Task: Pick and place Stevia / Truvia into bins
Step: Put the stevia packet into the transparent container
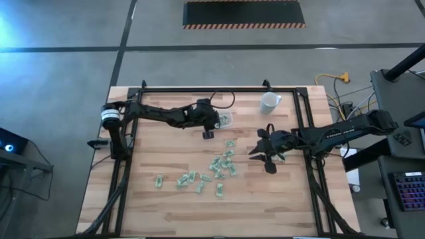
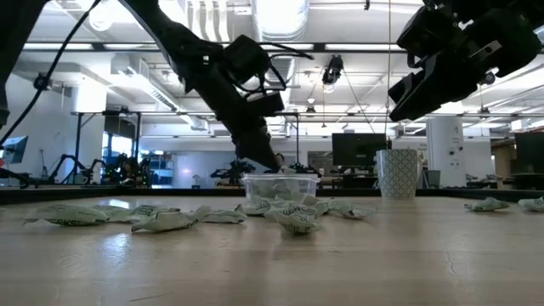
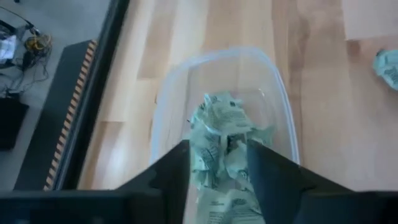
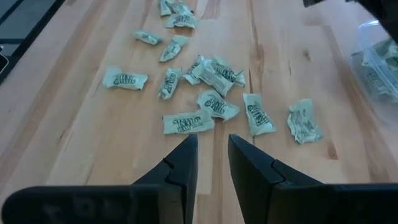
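The clear bin [image 3: 273,81] stands on the table at the far middle [image 1: 226,120], with several crumpled green-and-white Stevia packets [image 3: 217,124] lying in it. My left gripper [image 3: 217,168] hangs open just over the bin's near-left rim [image 2: 272,161], slanting down into it, and the heap of packets shows in the gap between its fingers. Many more packets [image 1: 222,164] lie scattered flat on the wood at the table's middle [image 4: 214,74]. My right gripper [image 4: 212,155] moves above the table at the right of the scatter [image 1: 255,151], slightly open with nothing between its fingers. My left gripper's fingers [image 3: 177,171] stand on either side of the packets heaped in the bin. I cannot tell whether they touch the topmost packet [image 3: 214,155]. The packets rest in the bin, not lifted.
A white cup [image 1: 269,101] stands at the far right of the table, to the right of the bin [image 2: 397,174]. A black frame runs along the table's left, far and right edges. Bare wood lies at the near edge and near left.
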Robot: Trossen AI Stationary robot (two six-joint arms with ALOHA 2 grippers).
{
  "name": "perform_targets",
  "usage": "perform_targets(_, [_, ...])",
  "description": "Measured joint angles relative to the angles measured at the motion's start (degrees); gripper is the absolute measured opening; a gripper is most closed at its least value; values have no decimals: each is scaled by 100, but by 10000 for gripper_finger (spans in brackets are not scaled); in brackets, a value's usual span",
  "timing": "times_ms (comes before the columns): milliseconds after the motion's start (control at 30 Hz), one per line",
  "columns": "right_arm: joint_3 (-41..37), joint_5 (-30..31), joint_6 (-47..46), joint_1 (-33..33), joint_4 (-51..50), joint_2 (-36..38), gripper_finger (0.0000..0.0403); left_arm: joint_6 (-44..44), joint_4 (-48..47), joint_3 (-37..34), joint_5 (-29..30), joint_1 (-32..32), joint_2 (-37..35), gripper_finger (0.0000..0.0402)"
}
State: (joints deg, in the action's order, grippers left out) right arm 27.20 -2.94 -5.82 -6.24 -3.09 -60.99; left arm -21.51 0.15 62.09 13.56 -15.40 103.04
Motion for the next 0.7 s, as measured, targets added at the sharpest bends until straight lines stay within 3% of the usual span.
perform_targets(233, [-20,4,-893,-1,-1326,2,82,403,-1249,34,68,127,-704,201])
perform_targets(467, [-67,20,-1171,-10,-1880,-55,82,905,-2440,-42,17,607,-1738,203])
perform_targets(700, [-91,85,-1028,-21,-2635,-111,110,1318,-2752,-274,5,1251,-2411,203])
